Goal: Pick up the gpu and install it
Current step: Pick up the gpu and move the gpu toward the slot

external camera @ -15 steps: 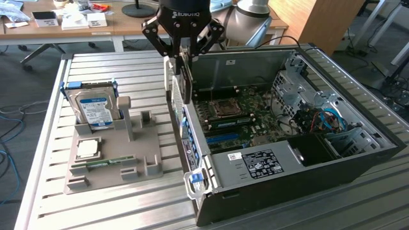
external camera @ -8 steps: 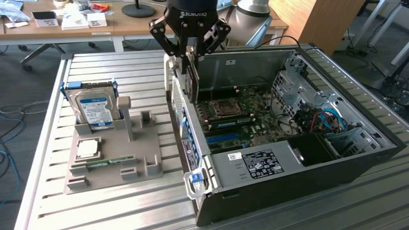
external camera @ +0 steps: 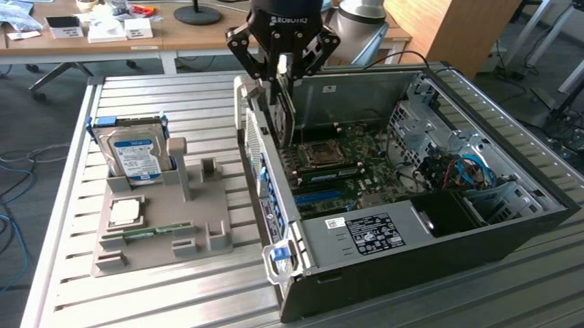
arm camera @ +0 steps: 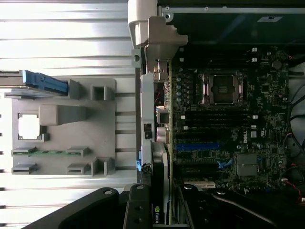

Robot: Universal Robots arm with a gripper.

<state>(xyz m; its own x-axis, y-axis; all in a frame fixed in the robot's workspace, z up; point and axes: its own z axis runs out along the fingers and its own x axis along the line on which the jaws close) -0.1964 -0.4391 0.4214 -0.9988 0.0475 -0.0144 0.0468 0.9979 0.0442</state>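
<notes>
Now, two fingers (external camera: pixel 259 65) clamp one gpu (external camera: pixel 288 102) over one case (external camera: pixel 411 273)

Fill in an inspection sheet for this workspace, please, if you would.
Surface: slatted metal table carrying an open PC case and a grey holder.
Job's things: gpu held on edge over the case, near its rear wall.
Clutter: hard drive, chip and memory stick in the holder.
Grippers: gripper shut on the gpu.
Cables: blue cables inside the case; loose cables on the floor.
Surroundings: wooden desk with boxes behind.
</notes>
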